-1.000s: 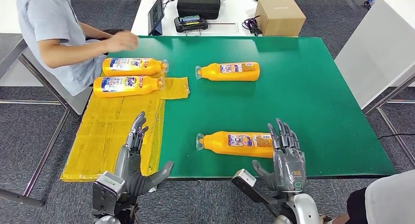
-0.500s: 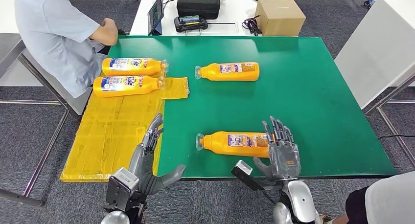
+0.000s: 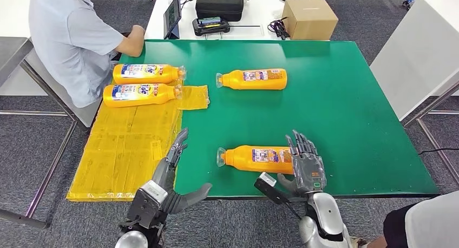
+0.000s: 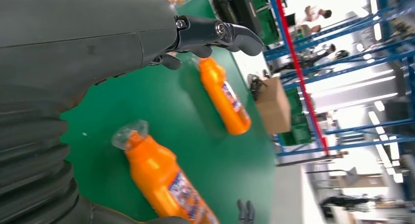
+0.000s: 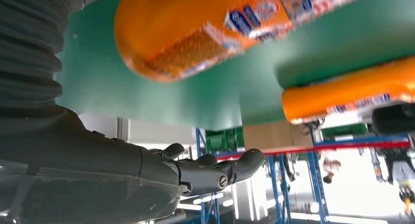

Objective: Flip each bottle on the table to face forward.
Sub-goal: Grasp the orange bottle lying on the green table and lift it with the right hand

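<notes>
near bottle (image 3: 258,159): lying on its side on the green table (image 3: 346,96), close to the front edge, cap pointing at the left hand. From the head view I can't tell which face of the label is showing.
right hand (image 3: 306,164): sitting right at the base end of the near bottle, fingers spread and pointing up the table, holding nothing. Can't tell if it's touching the base or just beside it.
left hand (image 3: 169,172): hanging over the front edge of the table, well off from the bottle's cap, fingers apart, nothing in it.
far bottle (image 3: 252,79): lying further up the table, straight behind the near bottle, cap the same way.
other two (image 3: 142,83): lying side by side behind the left hand, by the yellow sheet (image 3: 130,145), next to the person (image 3: 70,37).
step: looks like the near bottle is getting lined up for its flip.
next move: I'd guess the right hand needs to close round the base end and roll it, with the left steadying the cap end.
</notes>
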Motion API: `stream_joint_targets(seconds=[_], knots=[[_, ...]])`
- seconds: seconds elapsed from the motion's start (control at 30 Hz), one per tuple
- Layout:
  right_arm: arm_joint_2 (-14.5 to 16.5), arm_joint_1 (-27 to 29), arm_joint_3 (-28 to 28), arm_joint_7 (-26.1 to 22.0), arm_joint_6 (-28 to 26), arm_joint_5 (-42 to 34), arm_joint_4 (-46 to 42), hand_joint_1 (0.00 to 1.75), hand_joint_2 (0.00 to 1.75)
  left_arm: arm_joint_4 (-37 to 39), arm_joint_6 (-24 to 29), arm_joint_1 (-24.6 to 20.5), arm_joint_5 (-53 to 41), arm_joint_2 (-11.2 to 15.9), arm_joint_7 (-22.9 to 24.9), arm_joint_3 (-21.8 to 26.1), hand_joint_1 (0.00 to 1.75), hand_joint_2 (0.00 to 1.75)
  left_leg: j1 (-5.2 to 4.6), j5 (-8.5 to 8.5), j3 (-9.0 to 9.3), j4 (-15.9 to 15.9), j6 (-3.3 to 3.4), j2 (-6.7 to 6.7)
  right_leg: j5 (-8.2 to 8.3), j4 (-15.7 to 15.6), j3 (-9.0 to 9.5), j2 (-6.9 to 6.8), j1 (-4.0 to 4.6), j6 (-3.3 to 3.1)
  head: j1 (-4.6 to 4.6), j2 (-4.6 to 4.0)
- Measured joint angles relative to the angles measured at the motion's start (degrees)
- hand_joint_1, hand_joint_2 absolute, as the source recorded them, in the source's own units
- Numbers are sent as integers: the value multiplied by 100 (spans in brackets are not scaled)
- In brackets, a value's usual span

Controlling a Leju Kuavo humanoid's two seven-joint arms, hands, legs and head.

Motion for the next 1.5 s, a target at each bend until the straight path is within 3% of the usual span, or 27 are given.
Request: stream_joint_targets(seconds=[0.57, 1.5], knots=[[-116, -301, 26, 113, 24, 182, 655, 0, 175, 283, -25, -206, -457, 24, 241, -132, 0, 175, 0, 0, -1, 0, 0, 0, 1, 0, 0, 0, 0, 0, 0, 0], [-295, -685, 37, 411, 353, 265, 1300, 0, 175, 451, 87, -370, -860, 55, 137, -343, 0, 175, 0, 2, 3, 1, 1, 1, 3, 0, 3, 1, 0, 1, 0, 0]])
